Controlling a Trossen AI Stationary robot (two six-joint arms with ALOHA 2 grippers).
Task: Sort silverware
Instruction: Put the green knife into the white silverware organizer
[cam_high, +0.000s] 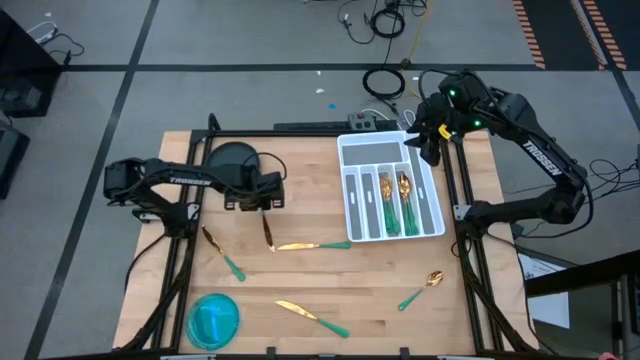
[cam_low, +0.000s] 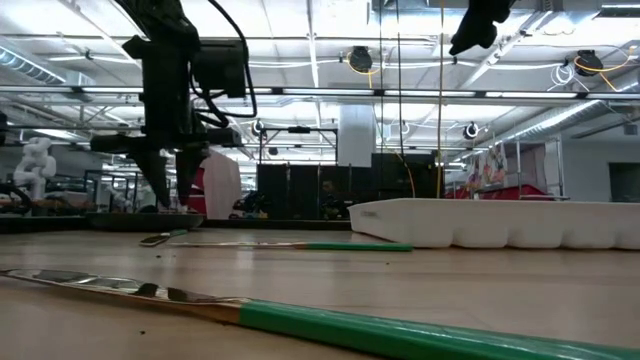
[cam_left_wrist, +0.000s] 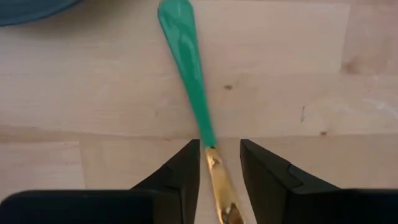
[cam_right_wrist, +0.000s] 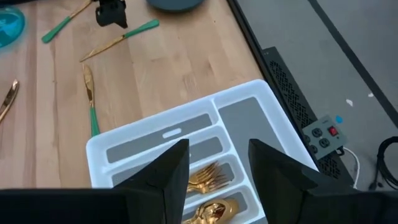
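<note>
I have the left gripper (cam_left_wrist: 219, 171) low over a piece of silverware (cam_left_wrist: 196, 106) on the counter (cam_high: 330, 290), fingers (cam_left_wrist: 186, 171) narrowly apart, straddling its gold neck, not yet pinching. Next I judge: close, lift, carry to the tray (cam_high: 352, 160). The right gripper (cam_right_wrist: 214, 168) hovers above the tray, fingers apart, empty.

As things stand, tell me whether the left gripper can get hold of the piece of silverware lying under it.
Probably yes. The left gripper is right over the utensil, its open fingers straddling the gold part where it meets the green handle, with nothing in between.
</note>
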